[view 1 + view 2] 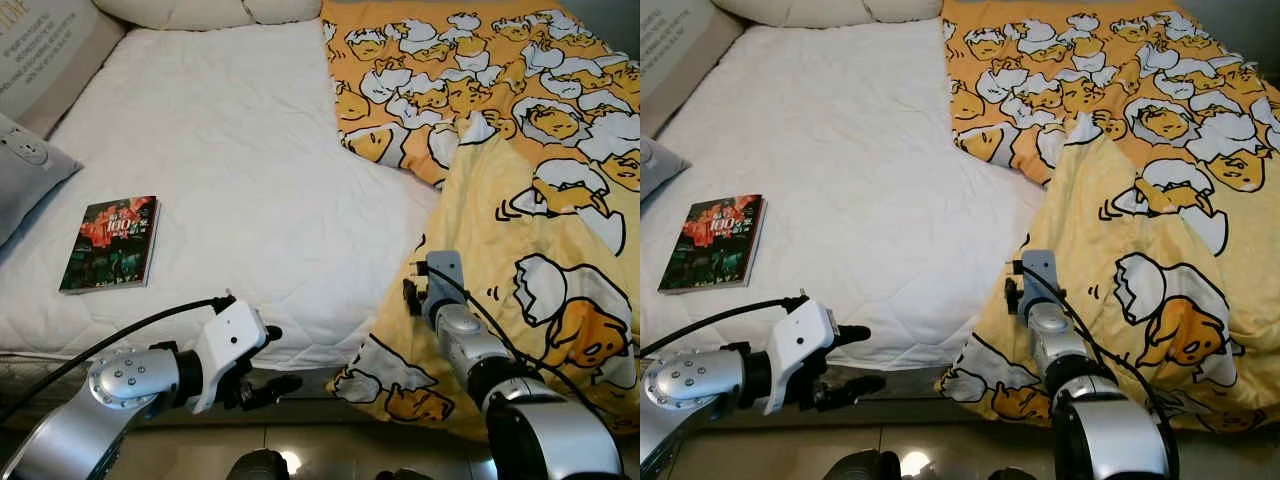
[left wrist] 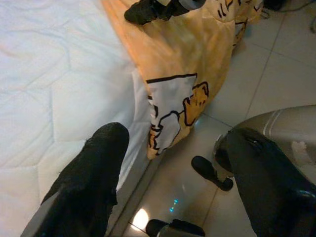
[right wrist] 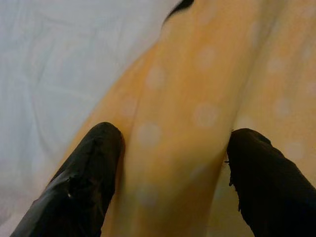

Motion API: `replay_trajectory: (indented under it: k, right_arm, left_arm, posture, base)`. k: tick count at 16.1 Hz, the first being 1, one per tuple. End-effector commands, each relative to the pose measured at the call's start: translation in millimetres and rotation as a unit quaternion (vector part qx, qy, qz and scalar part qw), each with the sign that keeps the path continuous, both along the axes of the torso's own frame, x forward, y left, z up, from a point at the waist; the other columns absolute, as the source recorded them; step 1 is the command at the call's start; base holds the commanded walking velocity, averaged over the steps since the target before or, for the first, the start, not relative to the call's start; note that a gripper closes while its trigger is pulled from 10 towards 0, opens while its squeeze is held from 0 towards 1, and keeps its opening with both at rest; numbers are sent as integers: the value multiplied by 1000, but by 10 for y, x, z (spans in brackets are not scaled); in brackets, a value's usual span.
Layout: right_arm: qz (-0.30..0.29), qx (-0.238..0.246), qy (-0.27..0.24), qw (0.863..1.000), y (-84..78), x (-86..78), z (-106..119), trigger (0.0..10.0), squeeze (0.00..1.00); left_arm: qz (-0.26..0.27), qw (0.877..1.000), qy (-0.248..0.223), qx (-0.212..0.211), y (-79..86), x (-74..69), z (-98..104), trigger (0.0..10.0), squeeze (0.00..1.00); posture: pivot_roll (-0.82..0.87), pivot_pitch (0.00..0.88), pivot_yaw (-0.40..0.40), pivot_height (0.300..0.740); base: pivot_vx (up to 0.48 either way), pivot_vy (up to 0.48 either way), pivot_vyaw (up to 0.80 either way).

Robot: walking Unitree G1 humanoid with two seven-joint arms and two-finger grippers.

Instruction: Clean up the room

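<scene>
A yellow and orange blanket (image 1: 540, 200) printed with cartoon eggs covers the right side of the bed, and its near corner hangs over the bed's front edge. My right gripper (image 3: 175, 133) is open at the blanket's left border, with a raised yellow fold between its two fingers. My left gripper (image 1: 280, 360) is open and holds nothing; it hovers at the front edge of the white mattress (image 1: 230, 150), left of the hanging corner (image 2: 173, 113). A dark paperback book (image 1: 110, 243) lies flat on the mattress at the near left.
A grey pillow (image 1: 25, 165) sits at the bed's left edge, and cream pillows (image 1: 200, 10) lie at its head. Glossy tiled floor (image 1: 330, 440) runs along the front of the bed.
</scene>
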State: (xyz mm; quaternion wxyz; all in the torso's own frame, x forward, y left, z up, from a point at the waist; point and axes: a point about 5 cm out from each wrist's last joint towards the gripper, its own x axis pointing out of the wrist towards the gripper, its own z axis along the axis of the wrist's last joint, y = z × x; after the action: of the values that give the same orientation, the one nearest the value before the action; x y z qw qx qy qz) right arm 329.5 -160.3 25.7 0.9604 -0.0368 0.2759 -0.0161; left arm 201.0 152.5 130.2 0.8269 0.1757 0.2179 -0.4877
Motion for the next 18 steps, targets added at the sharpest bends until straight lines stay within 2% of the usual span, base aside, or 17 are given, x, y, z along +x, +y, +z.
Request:
replay_trajectory:
  k: [1, 2, 3, 5, 8, 13, 18]
  right_arm:
    - [-3, 7, 14, 1000, -27, 7, 1, 5333, 0]
    - [1, -2, 27, 1000, -49, -12, -24, 2039, 0]
    - [1, -5, 31, 1000, -55, -18, -32, 0, 0]
    - [5, -11, 52, 999, -85, -66, -88, 0, 0]
    - [-11, 13, 64, 998, -128, -105, -130, 0, 0]
    - [-11, 24, 51, 998, -163, -86, -102, 0, 0]
    - [32, 20, 38, 999, -150, -62, -68, 0, 0]
  left_arm:
    - [0, 1000, -4, 4, 16, -24, 38, 10000, 0]
    - [0, 1000, -2, 4, 18, -36, 41, 10000, 0]
    - [0, 1000, -1, 4, 18, -40, 41, 10000, 0]
    - [-2, 1000, 2, 4, 18, -56, 40, 10000, 0]
    - [-1, 1000, 6, 5, 18, -73, 49, 10000, 0]
    - [1, 1000, 7, 6, 22, -78, 36, 10000, 0]
    - [2, 1000, 3, 4, 0, -49, 22, 10000, 0]
  posture:
    - [237, 142, 46, 740]
    - [239, 144, 44, 740]
    - [239, 144, 44, 740]
    - [246, 152, 39, 740]
    - [252, 156, 38, 740]
    - [243, 147, 35, 740]
    - [231, 132, 31, 740]
  base:
    - [0, 0, 0]
    - [0, 0, 0]
    - [0, 0, 0]
    - [0, 0, 0]
    - [0, 0, 0]
    - [0, 0, 0]
    - [0, 0, 0]
